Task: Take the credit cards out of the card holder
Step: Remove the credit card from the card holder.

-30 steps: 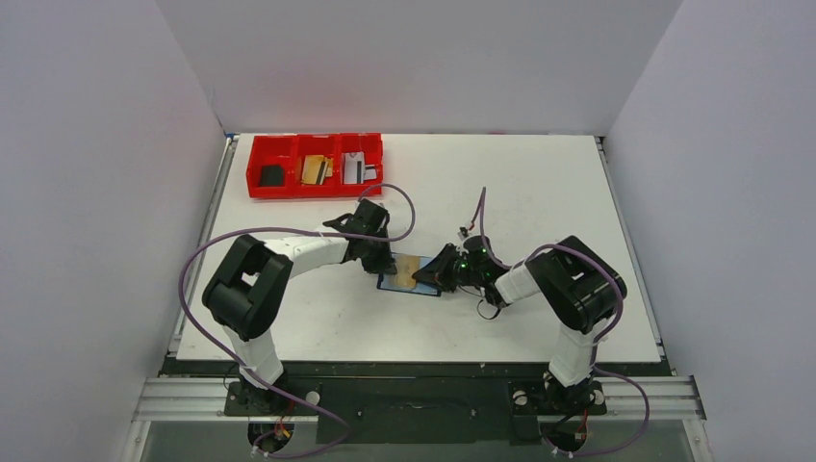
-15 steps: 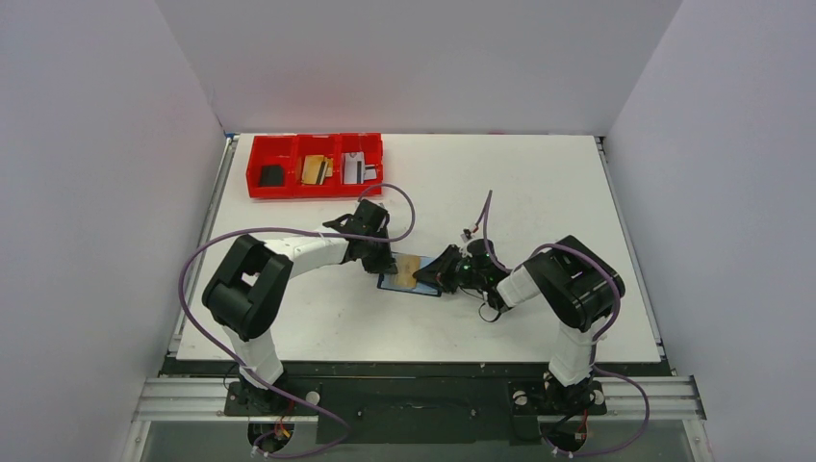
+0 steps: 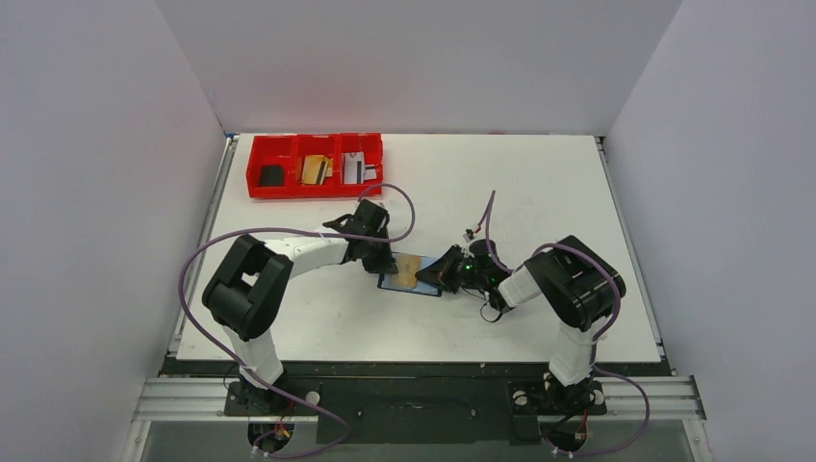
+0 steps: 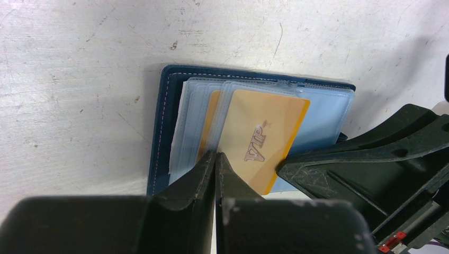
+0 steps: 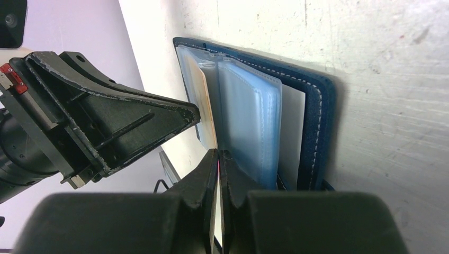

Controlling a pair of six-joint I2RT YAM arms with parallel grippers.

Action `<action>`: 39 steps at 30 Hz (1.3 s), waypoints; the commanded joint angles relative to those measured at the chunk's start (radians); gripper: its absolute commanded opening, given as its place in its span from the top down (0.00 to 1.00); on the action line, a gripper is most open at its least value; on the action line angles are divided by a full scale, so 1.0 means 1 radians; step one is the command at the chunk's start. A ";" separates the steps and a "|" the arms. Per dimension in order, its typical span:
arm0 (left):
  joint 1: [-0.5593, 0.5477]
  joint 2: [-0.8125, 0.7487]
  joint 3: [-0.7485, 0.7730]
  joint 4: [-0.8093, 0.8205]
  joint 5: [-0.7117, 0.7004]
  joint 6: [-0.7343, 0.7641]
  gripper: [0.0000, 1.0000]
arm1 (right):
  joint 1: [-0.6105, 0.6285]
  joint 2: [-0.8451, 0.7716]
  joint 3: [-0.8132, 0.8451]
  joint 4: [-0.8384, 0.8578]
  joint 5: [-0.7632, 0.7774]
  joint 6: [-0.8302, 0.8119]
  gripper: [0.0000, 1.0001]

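The card holder (image 3: 408, 283) is a navy wallet lying open on the table, its blue-grey sleeves (image 4: 323, 114) fanned out. A tan-gold credit card (image 4: 262, 138) marked "VIP" sticks partly out of a sleeve. My left gripper (image 4: 215, 154) is shut, pinching the sleeve edge at the wallet's near side. My right gripper (image 5: 218, 153) is shut on the card's edge (image 5: 205, 106), which shows side-on there. In the top view the left gripper (image 3: 383, 261) and the right gripper (image 3: 436, 273) meet over the wallet. A second orange card (image 4: 205, 129) sits inside another sleeve.
A red three-compartment tray (image 3: 315, 188) stands at the back left, with a black card (image 3: 272, 175), a gold card (image 3: 313, 170) and a silvery card (image 3: 358, 170) in it. Purple cables loop beside both arms.
My right wrist has shifted slightly and its cable has swung a little right. The left gripper and the wallet have stayed where they were.
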 commanded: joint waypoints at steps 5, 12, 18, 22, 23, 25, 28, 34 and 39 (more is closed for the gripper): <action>0.003 0.072 -0.058 -0.102 -0.071 0.020 1.00 | -0.008 -0.025 0.007 0.037 0.006 -0.037 1.00; 0.014 0.065 -0.082 -0.097 -0.077 0.020 1.00 | -0.017 -0.090 0.013 -0.114 0.043 -0.126 1.00; 0.017 0.062 -0.090 -0.092 -0.077 0.020 1.00 | -0.023 -0.104 0.007 -0.134 0.048 -0.142 1.00; 0.020 0.060 -0.090 -0.092 -0.079 0.020 1.00 | -0.025 -0.117 0.007 -0.157 0.049 -0.158 1.00; 0.021 0.060 -0.090 -0.093 -0.079 0.020 1.00 | -0.027 -0.123 0.005 -0.165 0.049 -0.160 1.00; 0.022 0.059 -0.090 -0.093 -0.079 0.021 1.00 | -0.031 -0.131 0.002 -0.176 0.051 -0.168 1.00; 0.023 0.057 -0.090 -0.094 -0.078 0.022 1.00 | -0.035 -0.145 0.000 -0.196 0.056 -0.182 1.00; 0.026 0.049 -0.092 -0.095 -0.077 0.025 1.00 | -0.043 -0.178 -0.006 -0.236 0.063 -0.201 1.00; 0.028 0.040 -0.084 -0.101 -0.076 0.028 1.00 | -0.049 -0.202 -0.009 -0.265 0.064 -0.214 1.00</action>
